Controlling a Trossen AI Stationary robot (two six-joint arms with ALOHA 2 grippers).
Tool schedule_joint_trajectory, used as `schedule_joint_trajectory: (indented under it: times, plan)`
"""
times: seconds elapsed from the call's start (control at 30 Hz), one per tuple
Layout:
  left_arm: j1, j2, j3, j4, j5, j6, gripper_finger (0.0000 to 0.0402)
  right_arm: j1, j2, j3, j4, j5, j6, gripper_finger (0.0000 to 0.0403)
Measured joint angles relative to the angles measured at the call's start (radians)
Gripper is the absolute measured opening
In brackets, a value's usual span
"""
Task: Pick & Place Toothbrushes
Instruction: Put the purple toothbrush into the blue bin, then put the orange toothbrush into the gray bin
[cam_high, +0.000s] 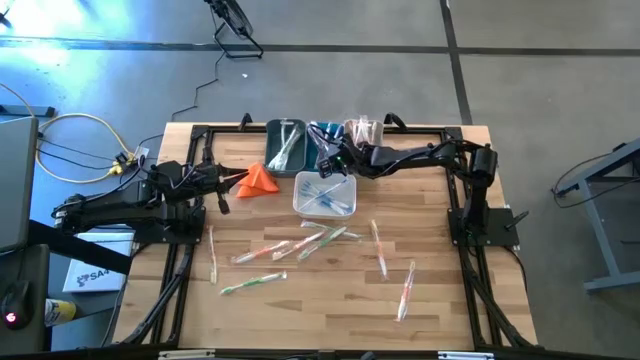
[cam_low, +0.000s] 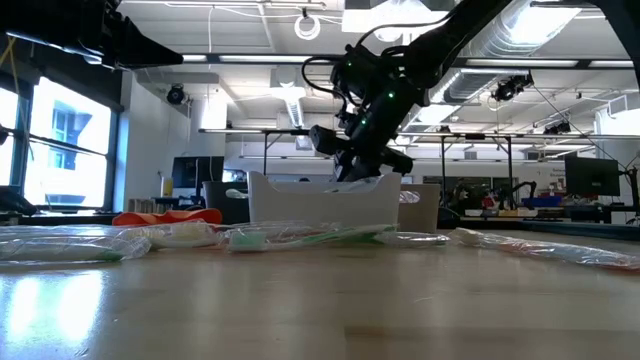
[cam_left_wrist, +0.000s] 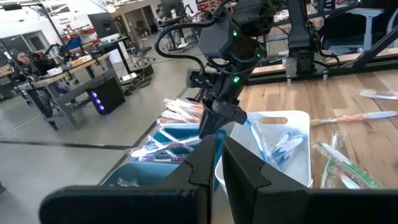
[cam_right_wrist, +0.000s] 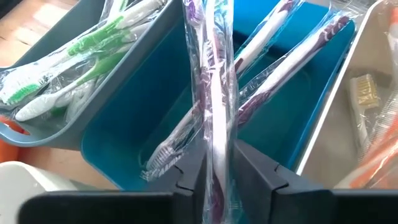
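The right arm (cam_high: 420, 156) reaches from its base at the table's right edge across toward the back middle, wrist bent down, so the right gripper (cam_high: 330, 160) hangs low there, fingers pointing downward. Its two dark fingers (cam_right_wrist: 252, 168) stand a little apart with a wrapped toothbrush (cam_right_wrist: 214, 93) upright between them. The left arm (cam_high: 130, 195) lies folded at the table's left side; the left gripper (cam_high: 235, 180) points toward the middle, its fingers (cam_left_wrist: 239, 165) nearly together, holding nothing.
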Motion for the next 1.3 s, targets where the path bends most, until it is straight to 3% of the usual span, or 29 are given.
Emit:
schedule_joint_trajectory:
  times: [0.2,0.37,0.9,1.1,1.3]
  plan:
    - [0.0,0.0,0.0,0.0,0.0,0.0,0.0023,0.0,-0.005,0.0,0.001,0.0,-0.003,0.0116]
    - [0.0,0.0,0.0,-0.001,0.0,0.0,0.0023,0.002,-0.045,0.0,0.01,-0.006,-0.053,0.012]
    - [0.0,0.0,0.0,-0.002,0.002,0.0,0.0023,0.11,-0.17,0.0,-0.001,-0.153,-0.272,0.0051]
    - [0.0,0.0,0.0,-0.002,0.002,0.0,0.0023,0.147,-0.173,0.0,-0.007,-0.398,-0.357,0.0037]
    - [0.0,0.0,0.0,-0.002,0.001,0.0,0.0023,0.18,-0.192,0.0,-0.066,-0.423,-0.258,0.0025]
